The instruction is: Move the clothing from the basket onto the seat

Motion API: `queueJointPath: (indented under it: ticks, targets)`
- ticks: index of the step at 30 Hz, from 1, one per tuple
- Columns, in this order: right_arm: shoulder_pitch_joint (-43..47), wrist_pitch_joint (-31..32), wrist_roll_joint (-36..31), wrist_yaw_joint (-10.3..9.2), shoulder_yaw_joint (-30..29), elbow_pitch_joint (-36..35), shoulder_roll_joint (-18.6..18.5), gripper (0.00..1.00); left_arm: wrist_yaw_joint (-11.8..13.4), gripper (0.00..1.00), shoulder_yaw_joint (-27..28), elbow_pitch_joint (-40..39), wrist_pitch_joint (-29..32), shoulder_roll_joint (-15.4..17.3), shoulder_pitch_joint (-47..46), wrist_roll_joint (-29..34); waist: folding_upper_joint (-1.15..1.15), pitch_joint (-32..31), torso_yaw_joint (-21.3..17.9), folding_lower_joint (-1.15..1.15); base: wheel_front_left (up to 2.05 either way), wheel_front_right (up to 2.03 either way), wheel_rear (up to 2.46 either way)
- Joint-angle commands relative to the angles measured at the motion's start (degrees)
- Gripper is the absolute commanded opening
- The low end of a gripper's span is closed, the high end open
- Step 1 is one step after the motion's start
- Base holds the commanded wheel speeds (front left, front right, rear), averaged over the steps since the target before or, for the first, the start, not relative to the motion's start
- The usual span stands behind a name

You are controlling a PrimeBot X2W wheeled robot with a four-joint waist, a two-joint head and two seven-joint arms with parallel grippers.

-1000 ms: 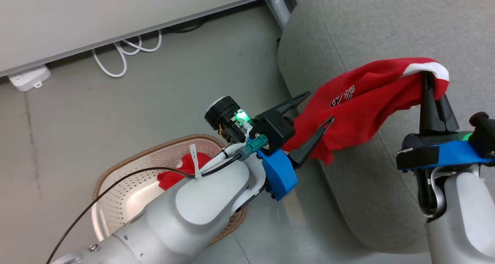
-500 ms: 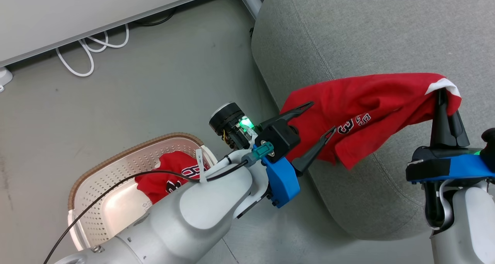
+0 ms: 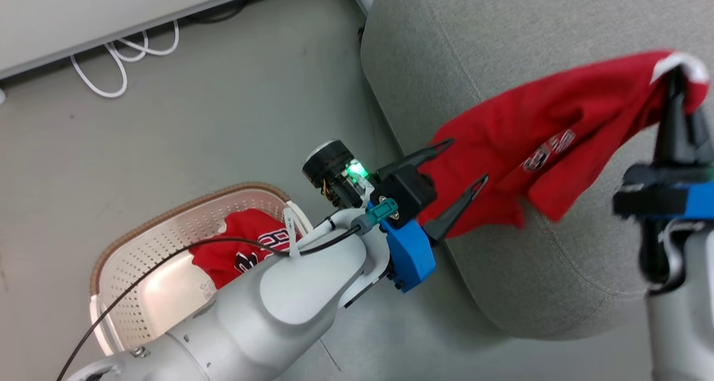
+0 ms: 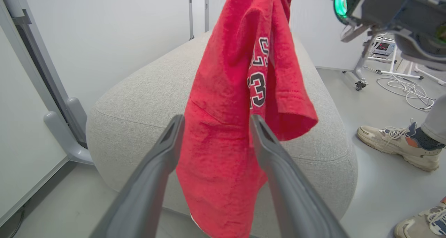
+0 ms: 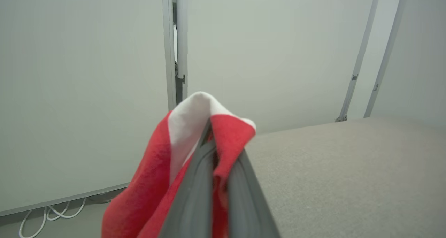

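The red shirt (image 3: pixel 558 113) is hung long end down, pinched by the right gripper (image 3: pixel 676 75). The left gripper (image 3: pixel 466 160) is spread wide. Shoes (image 4: pixel 397 145) are seen from the left wrist.

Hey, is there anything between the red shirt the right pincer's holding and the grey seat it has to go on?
Nothing visible does. The red shirt hangs from the shut right pincer over the grey seat. The open left pincer sits by the shirt's lower end at the seat's edge, not beneath it.
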Motion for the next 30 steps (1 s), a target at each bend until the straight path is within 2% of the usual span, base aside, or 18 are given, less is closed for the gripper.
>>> queueJointPath:
  ticks: [1, 6, 13, 18, 22, 26, 30]
  targets:
    - [-3.0, 0.0, 0.1, -0.02, 0.1, -1.1, -1.5, 0.0, 0.4, 1.0, 0.0, -0.1, 0.1, 0.2, -1.2, 0.3, 0.0, 1.7, -0.1, 0.0, 0.0, 0.0, 0.0]
    - [-9.9, 0.0, 0.0, -0.02, -0.9, -3.9, -5.5, 0.0, 1.3, 1.0, 0.4, -0.5, 0.7, 1.1, -3.0, 0.9, 0.0, 5.6, -0.7, 0.0, 0.0, 0.0, 0.0]
    - [-22.1, 0.0, 1.5, -0.02, -8.7, -6.8, -13.7, 0.0, 2.8, 1.0, 0.3, -2.2, 2.7, 4.1, -6.6, 2.7, 0.0, 14.1, -1.3, 0.0, 0.0, 0.0, 0.0]
    - [-28.2, 0.0, 2.9, -0.02, -14.5, -4.3, -20.7, 0.0, 3.6, 1.0, 0.0, -4.6, 4.7, 6.1, -9.2, 4.1, 0.0, 19.5, -1.0, 0.0, 0.0, 0.0, 0.0]
    - [-30.4, 0.0, 2.9, -0.03, -17.1, -1.2, -24.0, 0.0, 4.5, 1.0, -0.1, -6.7, 6.4, 7.6, -10.9, 4.9, 0.0, 22.9, -1.0, 0.0, 0.0, 0.0, 0.0]
    - [-30.8, 0.0, 2.5, -0.02, -18.6, 3.9, -25.7, 0.0, 5.0, 1.0, -0.3, -8.9, 7.9, 8.8, -12.3, 5.8, 0.0, 25.6, -0.7, 0.0, 0.0, 0.0, 0.0]
    - [-30.1, 0.0, 1.6, -0.03, -18.9, 9.7, -25.5, 0.0, 5.3, 1.0, -0.6, -10.6, 8.9, 9.2, -13.1, 6.4, 0.0, 27.5, -0.4, 0.0, 0.0, 0.0, 0.0]
